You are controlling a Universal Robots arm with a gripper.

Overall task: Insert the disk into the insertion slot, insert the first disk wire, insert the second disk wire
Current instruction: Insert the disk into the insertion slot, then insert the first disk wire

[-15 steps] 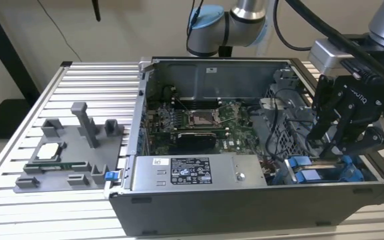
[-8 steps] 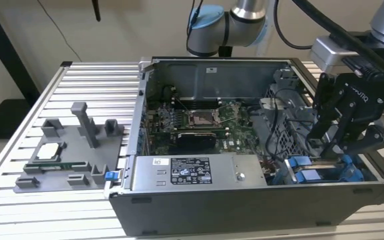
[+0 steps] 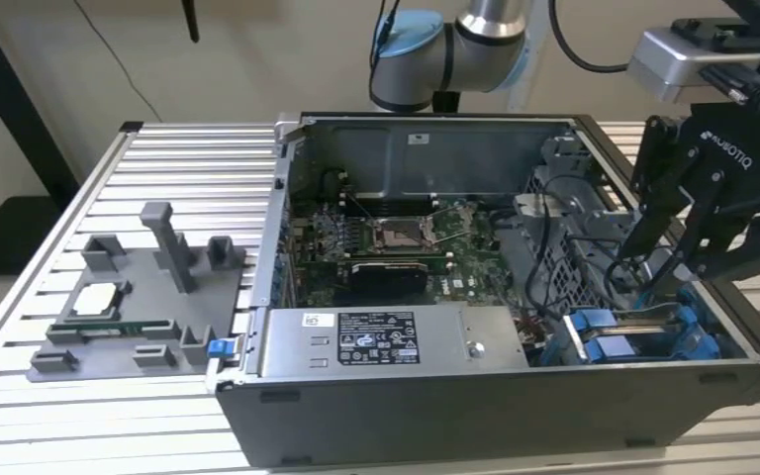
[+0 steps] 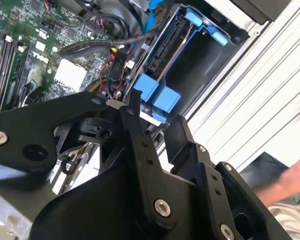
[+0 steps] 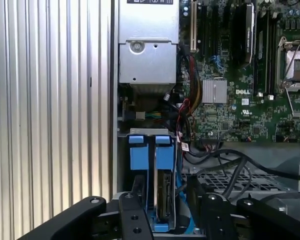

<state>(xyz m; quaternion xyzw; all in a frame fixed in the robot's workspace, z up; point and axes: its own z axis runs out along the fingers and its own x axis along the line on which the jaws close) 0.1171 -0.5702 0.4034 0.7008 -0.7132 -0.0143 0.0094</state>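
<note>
The open black computer case (image 3: 486,396) sits on a slatted metal tabletop (image 3: 37,396). Its drive corner lies at the lower part of the exterior view's right. There the pincer (image 3: 657,262) hangs above the case, tips pointing down towards the insertion slot (image 4: 190,82).

In the first wrist view, the disk (image 5: 164,200) stands on edge in its blue carrier, seated in the bay. The carrier's two blue tabs (image 5: 151,152) sit side by side at the cage's open edge. The pincer (image 5: 166,182) is released. Its black fingers (image 5: 140,187) are still above the carrier, one over each flank, with a thin gap showing on the side towards the motherboard (image 5: 240,100).

Room here is tight. Black cables (image 5: 225,170) loop close to one side of the carrier, the case wall runs along the other, and the grey power-supply box (image 5: 147,55) closes the bay's far end. Whether any cable is plugged into the disk cannot be told.

In the second wrist view, the pincer (image 4: 155,117) is poised over the blue frame, and a person's hand (image 4: 295,175) rests on the tabletop outside the case, well apart. On the exterior view's left, a grey fixture (image 3: 142,307) stands on otherwise open slats.
</note>
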